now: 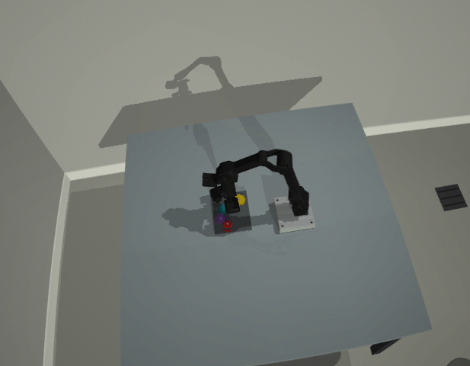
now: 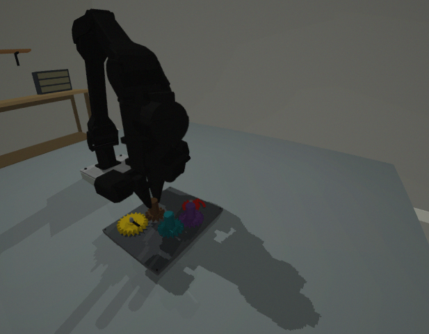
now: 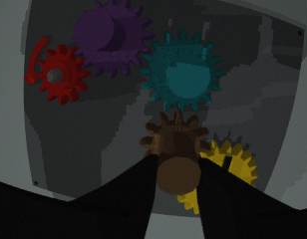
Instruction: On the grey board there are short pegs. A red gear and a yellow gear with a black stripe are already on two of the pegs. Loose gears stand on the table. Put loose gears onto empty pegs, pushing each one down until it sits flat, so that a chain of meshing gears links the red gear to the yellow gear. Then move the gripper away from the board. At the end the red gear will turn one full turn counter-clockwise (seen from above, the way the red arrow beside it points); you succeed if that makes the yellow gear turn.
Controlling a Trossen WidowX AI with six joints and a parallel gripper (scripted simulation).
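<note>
My gripper [image 2: 154,205] [image 3: 177,165] is shut on the brown gear's handle. The brown gear [image 2: 155,214] [image 3: 178,141] is low over the grey board [image 1: 243,222] [image 2: 144,248] [image 3: 74,149], between the yellow and teal gears; whether it sits flat is unclear, and any peg under it is hidden. The yellow gear [image 1: 241,200] [image 2: 125,226] [image 3: 244,171] is partly covered by brown teeth and a finger in the wrist view. The teal gear [image 1: 222,209] [image 2: 170,229] [image 3: 183,55] and purple gear [image 1: 220,218] [image 2: 191,219] [image 3: 96,40] stand on the board, beside each other. The red gear [image 1: 227,226] [image 3: 66,87] is beside the purple one.
The red arrow [image 2: 201,202] [image 3: 35,57] curves beside the red gear. The arm's white base plate [image 1: 289,224] [image 2: 88,176] stands on the table beyond one side of the board. The handles of the teal and purple gears stick up near my fingers.
</note>
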